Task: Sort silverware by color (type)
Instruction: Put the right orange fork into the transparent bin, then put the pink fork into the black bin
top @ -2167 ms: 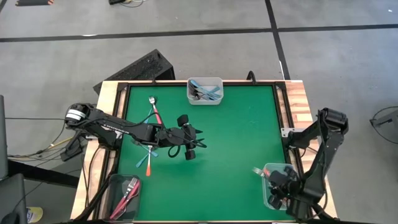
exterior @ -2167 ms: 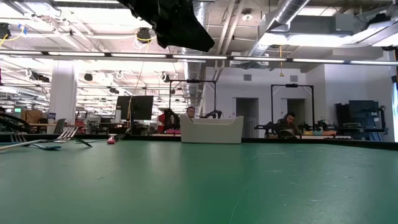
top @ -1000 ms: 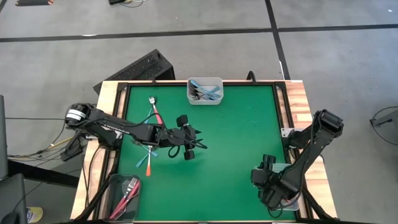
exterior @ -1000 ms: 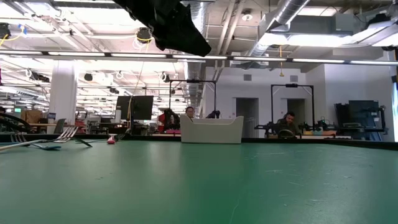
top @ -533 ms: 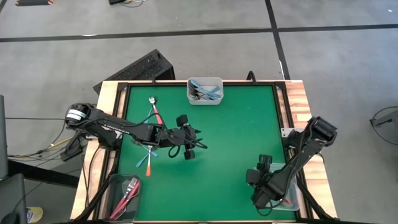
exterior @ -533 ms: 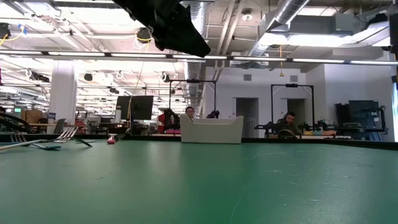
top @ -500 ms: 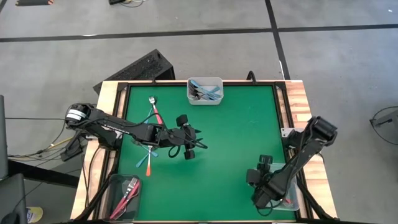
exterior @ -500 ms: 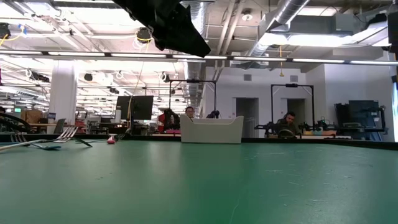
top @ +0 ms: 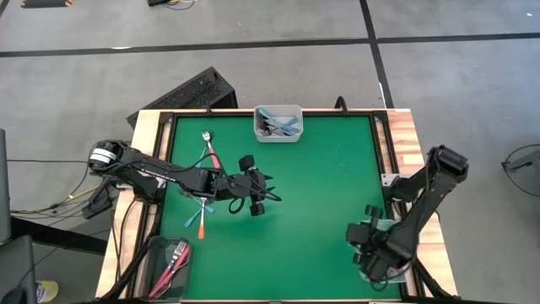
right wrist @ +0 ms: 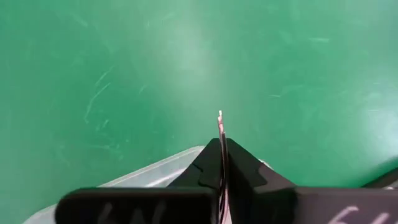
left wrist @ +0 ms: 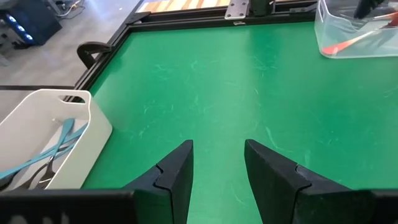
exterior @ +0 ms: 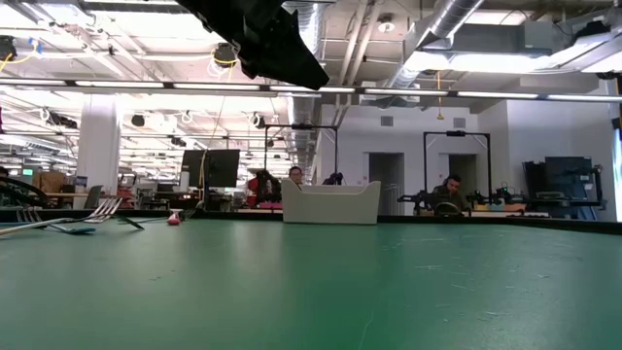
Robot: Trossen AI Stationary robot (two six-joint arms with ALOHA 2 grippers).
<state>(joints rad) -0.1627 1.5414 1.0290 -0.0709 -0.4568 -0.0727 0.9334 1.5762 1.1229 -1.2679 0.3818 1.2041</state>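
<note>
While the left gripper (top: 263, 199) hovers parted over mid-bench beside the unsorted forks (top: 203, 211), the right gripper (right wrist: 221, 144) is pinched on a thin pink-red-tipped handle (right wrist: 219, 117) above its clear container (top: 381, 262), probably sorting by colour.

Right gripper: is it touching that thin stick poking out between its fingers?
Touching. The right wrist view shows the right gripper closed on the thin stick, both dark fingers pressed against its sides, only its pinkish tip poking out.
</note>
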